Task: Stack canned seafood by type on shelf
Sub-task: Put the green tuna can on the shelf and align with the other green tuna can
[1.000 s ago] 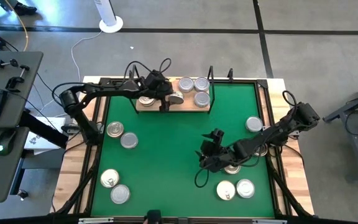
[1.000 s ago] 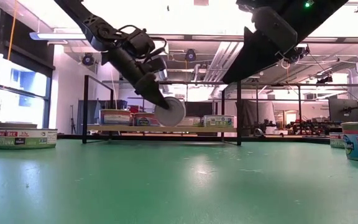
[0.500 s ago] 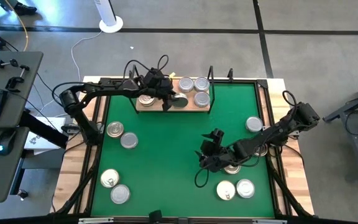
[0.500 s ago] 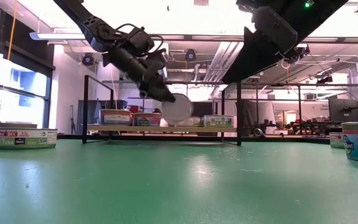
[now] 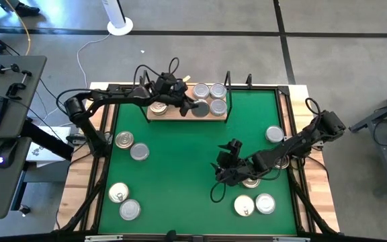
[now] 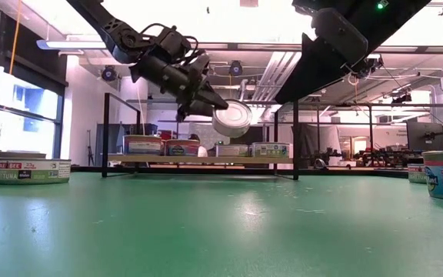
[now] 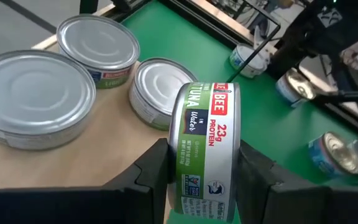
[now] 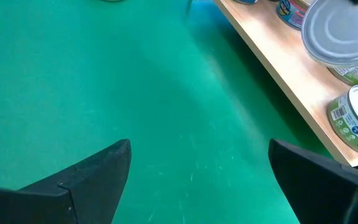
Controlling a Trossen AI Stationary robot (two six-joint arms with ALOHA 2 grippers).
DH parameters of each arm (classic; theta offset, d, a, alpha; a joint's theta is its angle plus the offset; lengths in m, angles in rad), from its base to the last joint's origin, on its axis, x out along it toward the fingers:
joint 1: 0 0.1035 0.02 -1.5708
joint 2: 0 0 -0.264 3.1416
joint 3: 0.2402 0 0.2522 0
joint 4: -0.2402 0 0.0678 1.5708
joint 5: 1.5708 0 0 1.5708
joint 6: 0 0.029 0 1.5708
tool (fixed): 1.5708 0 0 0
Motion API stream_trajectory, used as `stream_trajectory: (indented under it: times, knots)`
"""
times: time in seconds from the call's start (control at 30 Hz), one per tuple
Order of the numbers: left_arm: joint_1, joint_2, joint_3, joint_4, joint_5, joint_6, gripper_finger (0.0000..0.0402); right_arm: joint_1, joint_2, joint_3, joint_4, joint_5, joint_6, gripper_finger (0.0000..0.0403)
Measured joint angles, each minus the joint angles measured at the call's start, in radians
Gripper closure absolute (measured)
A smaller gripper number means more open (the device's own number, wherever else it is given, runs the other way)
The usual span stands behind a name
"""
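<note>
- Left gripper (image 6: pixel 215 108) clamps a tuna can (image 6: pixel 232 120) by its flat faces, on edge and lifted above the shelf (image 5: pixel 180 111).
- Three silver-lidded cans (image 7: pixel 98 42) sit on the shelf just beside it.
- Right gripper (image 8: pixel 194 168), fingers wide apart and holding nothing, hovers over the mat (image 5: pixel 180 168) in front of the shelf.

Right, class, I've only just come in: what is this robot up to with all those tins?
The left gripper holds a tuna can tilted on its edge in the air over the wooden shelf at the far side of the green mat, where several cans already sit. The right gripper hangs open above the mat, holding nothing. More loose cans lie scattered on the mat, not yet shelved.
</note>
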Motion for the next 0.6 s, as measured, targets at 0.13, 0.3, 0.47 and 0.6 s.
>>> stream_trajectory:
  times: [0.13, 0.3, 0.47, 0.6]
  knots:
    - [0.0, 0.0, 0.0, 0.0, 0.0, -0.047, 0.029, 0.0, 0.0, 0.0, 0.0, 0.0, 0.0, 0.0029]
    - [0.0, 0.008, 0.0, 0.022, 0.001, -0.106, 0.029, 0.0, 0.0, 0.0, 0.015, 0.0, -0.001, 0.0029]
    - [-0.004, 0.047, 0.001, 0.046, -0.001, -0.163, 0.029, 0.0, 0.0, 0.0, 0.022, 0.0, -0.003, 0.0029]
    - [-0.004, 0.083, 0.001, 0.082, -0.001, -0.183, 0.029, -0.001, 0.0, 0.0, 0.024, 0.0, -0.008, 0.0029]
